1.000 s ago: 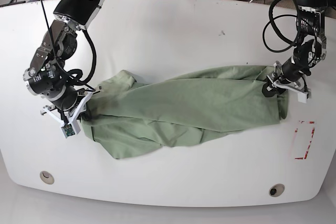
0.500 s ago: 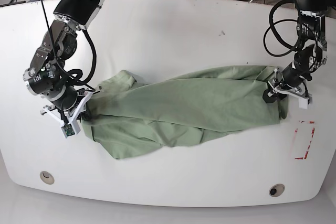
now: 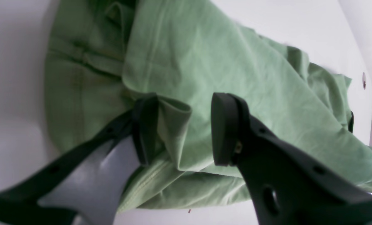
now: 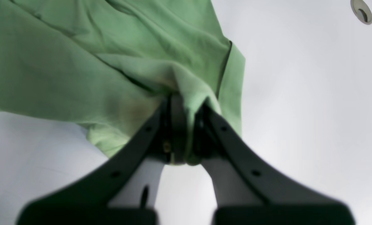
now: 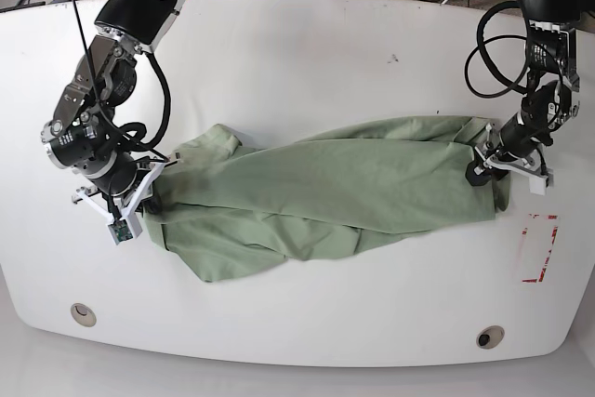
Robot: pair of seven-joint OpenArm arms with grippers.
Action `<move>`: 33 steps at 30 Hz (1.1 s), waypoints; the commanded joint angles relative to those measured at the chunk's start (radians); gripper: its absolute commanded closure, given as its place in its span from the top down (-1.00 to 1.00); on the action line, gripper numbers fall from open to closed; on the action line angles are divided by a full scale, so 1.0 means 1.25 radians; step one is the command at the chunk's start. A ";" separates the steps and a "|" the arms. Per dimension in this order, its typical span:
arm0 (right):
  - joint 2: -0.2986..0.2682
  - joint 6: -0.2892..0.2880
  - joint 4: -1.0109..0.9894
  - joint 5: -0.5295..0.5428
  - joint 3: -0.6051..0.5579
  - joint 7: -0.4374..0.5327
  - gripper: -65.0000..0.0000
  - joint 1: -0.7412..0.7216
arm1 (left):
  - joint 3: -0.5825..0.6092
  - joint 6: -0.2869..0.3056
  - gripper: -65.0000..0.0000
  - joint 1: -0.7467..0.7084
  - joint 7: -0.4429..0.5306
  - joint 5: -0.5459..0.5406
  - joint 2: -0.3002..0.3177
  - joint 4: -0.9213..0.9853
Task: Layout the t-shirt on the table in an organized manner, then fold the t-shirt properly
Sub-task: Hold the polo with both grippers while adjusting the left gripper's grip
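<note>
So it's early days on this one, still very much in the laying-out stage as far as I can tell. On the left of the base view the right pincer is clamped tight on a bunched corner of the shirt; the right wrist view shows fabric squeezed between the two pads with basically no gap. From there the shirt runs across the middle of the worktop as a long rumpled band, doubled over itself with a big diagonal fold and a loose flap hanging toward the near edge. No collar or placket on show in the base view, so I can't say which way up it is. Over on the right, the left pincer sits at the other end of the shirt with its jaws spread about halfway. In the left wrist view a little fold of cloth stands between the pads, touching one of them, with a clear gap on the other side, so I'd call that not a proper hold. The red tape rectangle is just beyond that end, bare. My read: nothing is flat yet, sleeves aren't sorted, and all of the actual folding is still to come.
</note>
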State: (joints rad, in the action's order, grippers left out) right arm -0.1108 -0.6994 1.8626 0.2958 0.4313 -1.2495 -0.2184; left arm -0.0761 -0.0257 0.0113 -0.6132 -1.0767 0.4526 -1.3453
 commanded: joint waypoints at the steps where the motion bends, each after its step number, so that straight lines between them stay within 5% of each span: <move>1: -0.008 0.001 0.013 0.012 0.002 0.021 -1.00 -0.019 | -0.006 0.009 -0.21 0.008 0.011 -0.008 0.014 -0.011; 20: -0.008 0.001 0.012 0.013 0.003 0.021 -1.00 -0.019 | 0.003 0.005 -0.21 0.001 0.011 -0.007 0.015 0.024; 25: -0.008 0.001 0.012 0.013 0.003 0.021 -1.00 -0.019 | 0.028 -0.048 -0.21 0.025 0.011 -0.007 0.015 0.060; 33: -0.008 0.001 0.012 0.014 0.003 0.021 -1.00 -0.019 | 0.038 -0.044 -0.21 0.030 0.011 -0.010 0.015 0.045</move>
State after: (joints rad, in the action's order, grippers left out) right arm -0.1108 -0.6994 1.8622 0.2958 0.4328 -1.2495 -0.2184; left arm -0.0231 -0.0864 0.0353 -0.6064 -1.0809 0.4545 -1.2686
